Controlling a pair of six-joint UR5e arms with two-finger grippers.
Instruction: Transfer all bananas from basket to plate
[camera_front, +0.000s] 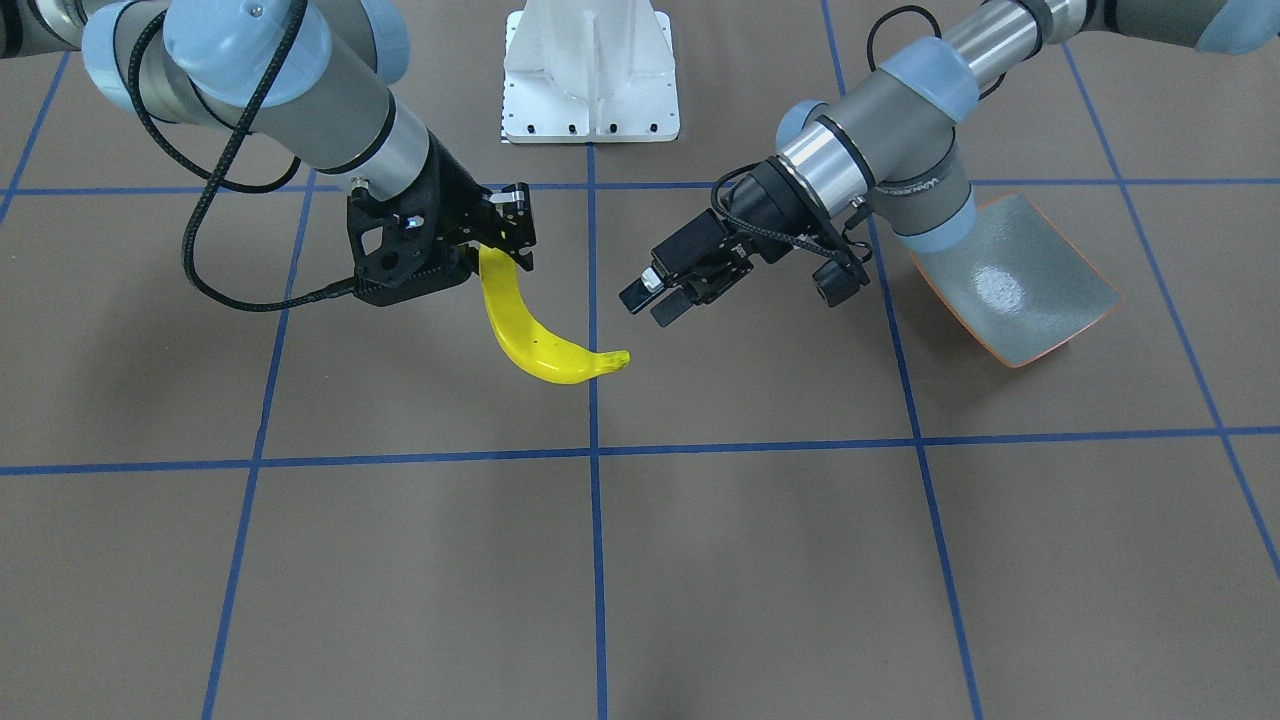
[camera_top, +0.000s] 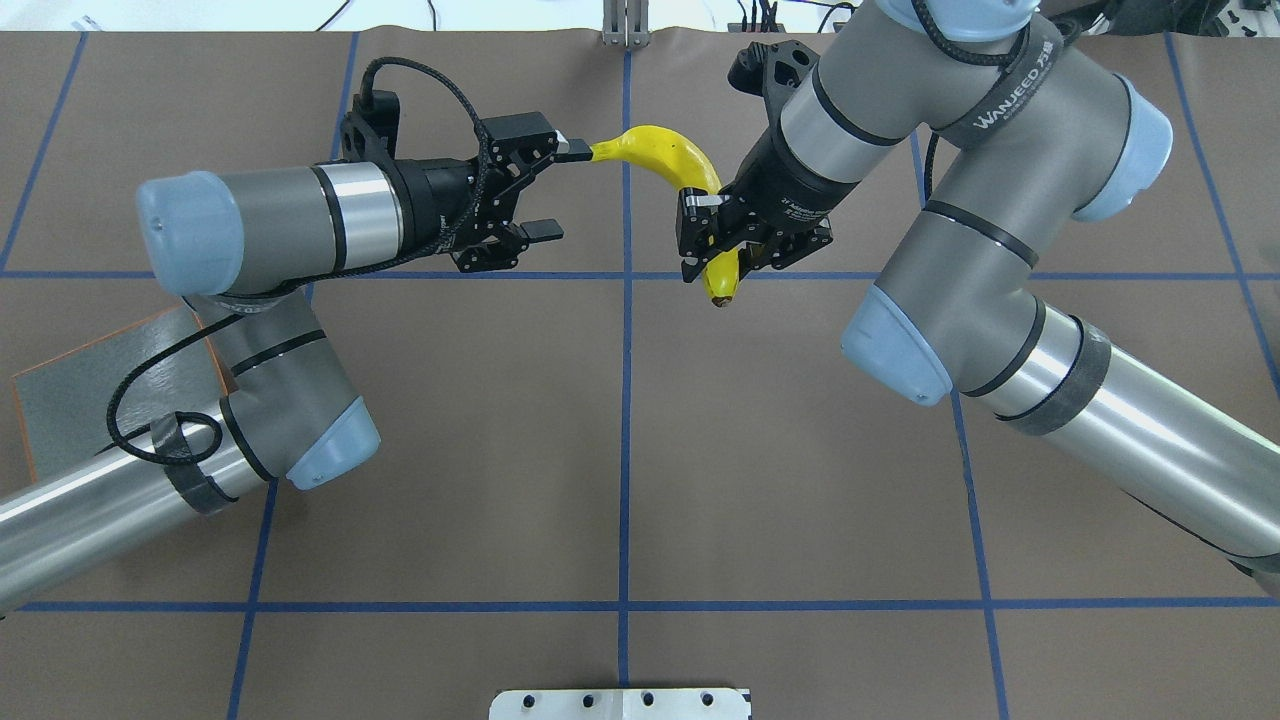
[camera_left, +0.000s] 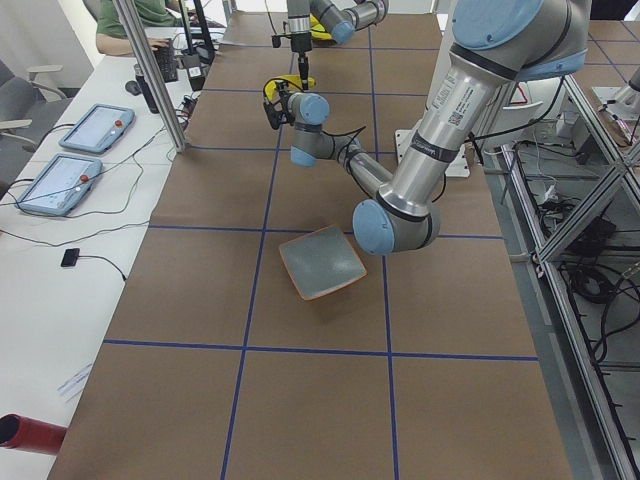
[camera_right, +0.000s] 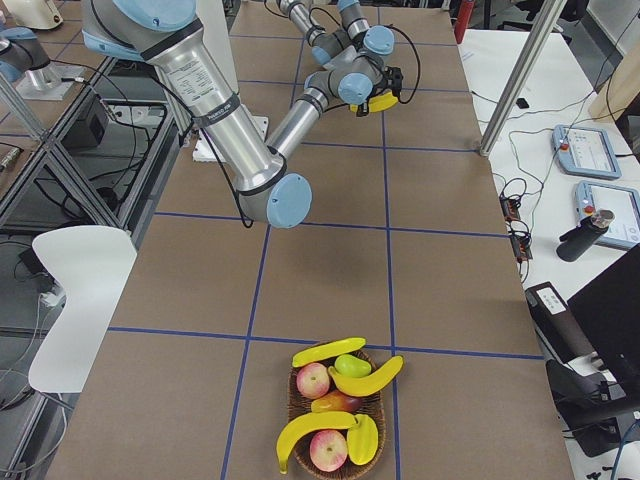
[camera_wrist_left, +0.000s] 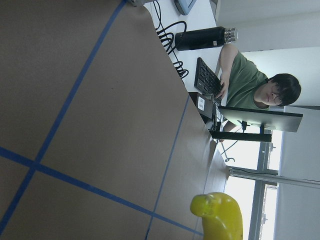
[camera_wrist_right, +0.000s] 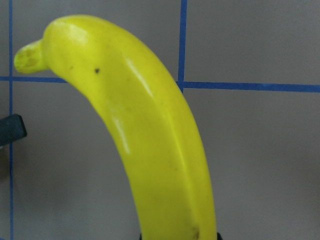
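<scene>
The right pincer (camera_top: 712, 245) pinches one end of a banana (camera_top: 665, 150) and holds it up off the surface (camera_top: 620, 450). The fruit arches away from the jaws toward the left pincer (camera_top: 560, 190). That pincer is spread wide and holds nothing. Its fingers point at the banana's free end. In the overhead view the upper fingertip (camera_top: 575, 148) sits right at that end. The front view shows a gap between the left pincer (camera_front: 650, 300) and the banana (camera_front: 530, 340), so I cannot tell whether they touch. The left wrist view catches only the yellow tip (camera_wrist_left: 217, 217) at its lower edge.

Both pincers meet near the middle blue tape line (camera_top: 626, 400). The brown surface lies open around them, with broad bare squares toward the robot and on the operators' side.

The plate (camera_front: 1020, 290) lies on the robot's left, partly under the left arm's elbow and well apart from the banana. In the left side view it sits between the near arm and the surface's long edge (camera_left: 322, 262).

Well off on the robot's right, near that end of the surface, stands the basket (camera_right: 290, 410). It holds three more bananas (camera_right: 372, 378) among apples (camera_right: 314, 380) and other fruit.

The white mount (camera_front: 590, 80) stands on the robot's side of the surface.
</scene>
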